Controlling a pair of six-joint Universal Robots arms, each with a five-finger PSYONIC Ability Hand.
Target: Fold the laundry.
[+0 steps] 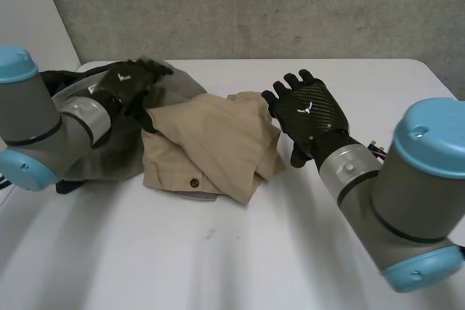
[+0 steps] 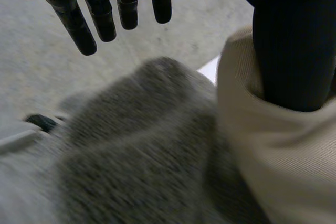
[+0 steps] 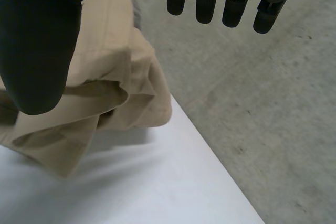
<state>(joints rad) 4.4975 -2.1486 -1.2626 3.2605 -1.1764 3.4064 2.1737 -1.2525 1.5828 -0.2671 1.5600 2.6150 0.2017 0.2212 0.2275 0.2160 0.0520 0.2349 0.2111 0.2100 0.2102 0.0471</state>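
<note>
Partly, left arm (image 1: pixel 73 125) hides grey garment (image 1: pixel 178 86) beside tan garment (image 1: pixel 211 143).

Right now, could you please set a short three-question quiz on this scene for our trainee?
1. True or false: the right hand is shut on the tan garment.
2. The garment by the left hand, beside the tan one, is: A blue, B grey, C white.
3. Fill in: the small dark round thing near the tan garment's front edge is a ____.
Key: 1 false, it is open; 2 B, the grey garment; 3 button.

Bare table (image 1: pixel 218 266) nearside; beige garment (image 1: pixel 218 136) and grey garment (image 1: pixel 120 156) mid-table.
</note>
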